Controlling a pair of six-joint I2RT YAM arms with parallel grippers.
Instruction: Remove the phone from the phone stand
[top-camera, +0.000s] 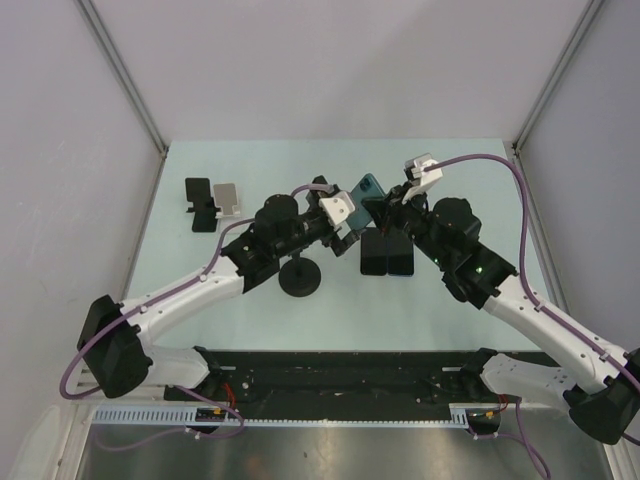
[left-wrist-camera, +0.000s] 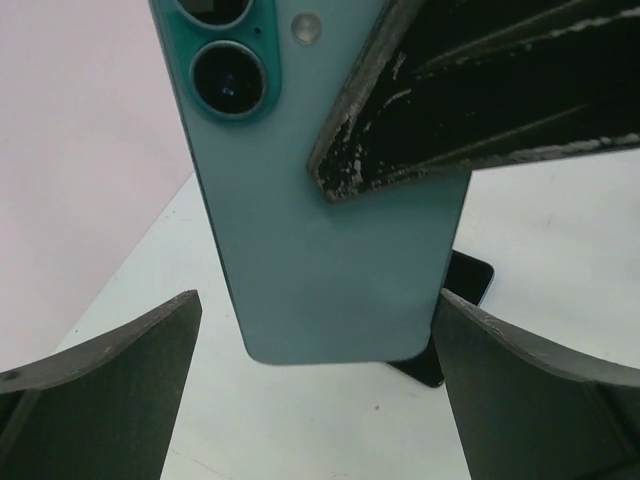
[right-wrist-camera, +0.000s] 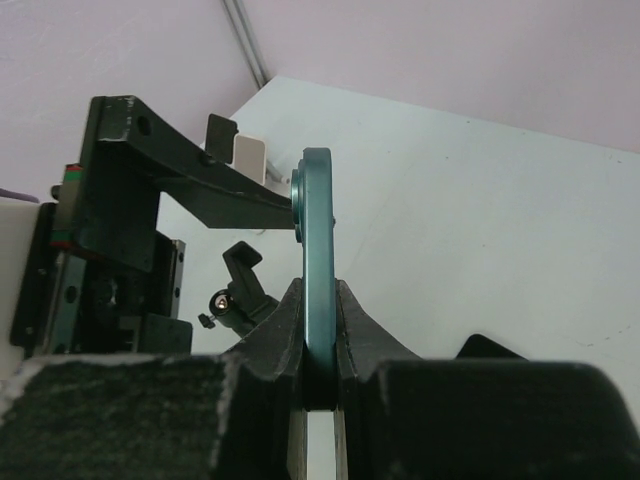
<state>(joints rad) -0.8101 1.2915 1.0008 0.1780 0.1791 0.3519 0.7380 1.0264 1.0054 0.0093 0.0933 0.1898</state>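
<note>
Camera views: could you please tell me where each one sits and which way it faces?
Top external: above and behind, looking down on the table; left arm and right arm show.
Left wrist: faces the back of the phone; open left gripper flanks it.
Right wrist: sights along the phone's edge; right gripper clamps it.
Shared: all three show the phone.

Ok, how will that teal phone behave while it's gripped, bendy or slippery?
The phone is probably rigid: seen edge-on, it runs dead straight out of the right gripper. Its smooth back looks slippery, so it might slide under a light pinch. Clamped at one small spot, it may swing if bumped.
</note>
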